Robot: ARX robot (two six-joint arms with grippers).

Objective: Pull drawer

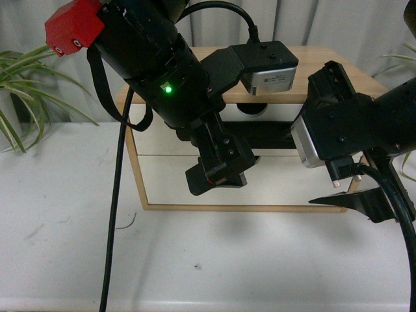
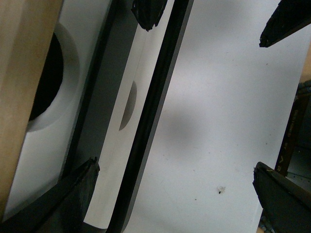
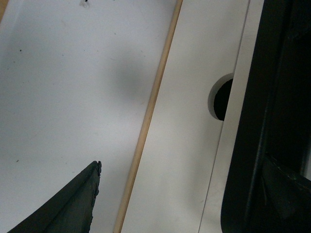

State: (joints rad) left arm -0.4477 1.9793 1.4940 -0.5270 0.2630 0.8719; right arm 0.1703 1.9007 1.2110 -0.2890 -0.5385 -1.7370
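Note:
The drawer [image 1: 161, 140] is the upper white front of a low wooden cabinet. Its half-round notch [image 1: 253, 109] shows under the cabinet top, and its long black bar handle [image 1: 268, 134] is partly covered by my arms. My left gripper [image 1: 218, 174] hangs open in front of the cabinet's middle. In the left wrist view the left gripper [image 2: 177, 199] has one finger [image 2: 77, 194] by the handle [image 2: 95, 97] and the other over the table. My right gripper [image 1: 348, 195] is open at the cabinet's right end. In its wrist view the right gripper [image 3: 175, 204] spans the lower front, with the handle [image 3: 252, 107] beside it.
A plain white lower drawer front [image 1: 169, 182] sits under the drawer inside the wooden frame [image 1: 195, 207]. The cabinet stands on a white table [image 1: 214, 260]. Green plants flank it on the left [image 1: 26, 84] and on the right [image 1: 406, 58]. A black cable [image 1: 116, 221] hangs down over the table.

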